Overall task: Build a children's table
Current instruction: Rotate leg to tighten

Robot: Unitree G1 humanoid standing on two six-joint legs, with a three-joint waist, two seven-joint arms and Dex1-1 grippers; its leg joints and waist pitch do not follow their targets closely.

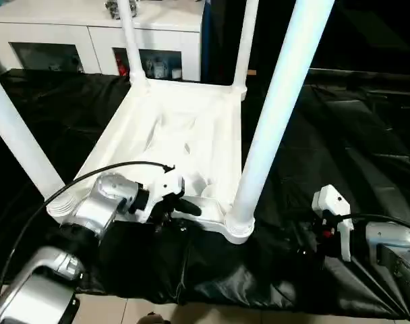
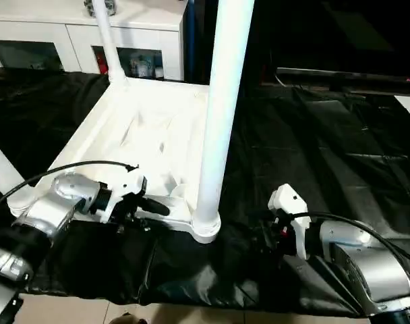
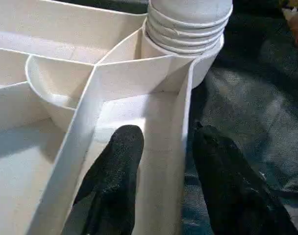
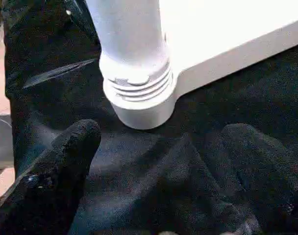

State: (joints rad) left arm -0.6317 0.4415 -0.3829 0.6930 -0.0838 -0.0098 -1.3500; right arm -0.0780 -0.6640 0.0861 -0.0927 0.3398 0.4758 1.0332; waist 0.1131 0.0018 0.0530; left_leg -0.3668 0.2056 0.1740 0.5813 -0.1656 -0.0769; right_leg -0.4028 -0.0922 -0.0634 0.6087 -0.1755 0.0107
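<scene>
The children's table (image 1: pixel 171 128) lies upside down on the black cloth, ribbed underside up. Its white legs stand upright in the corner sockets: near right (image 1: pixel 272 115), near left (image 1: pixel 19 142), far left (image 1: pixel 129 40), far right. My left gripper (image 3: pixel 163 137) straddles the near rim wall (image 3: pixel 184 122) beside the near right socket (image 3: pixel 188 44), one finger inside, one outside. Its jaws are open, with a gap still on the inner side. My right gripper (image 4: pixel 161 134) hovers open over the cloth, just short of the near right leg's base (image 4: pixel 139 98), holding nothing.
Black cloth (image 1: pixel 346 135) covers the work surface, wrinkled near my right arm. Its front edge drops to a pale floor (image 1: pixel 191 314). A white cabinet (image 1: pixel 90 34) stands behind the table. A black cable (image 1: pixel 90 174) arcs over my left forearm.
</scene>
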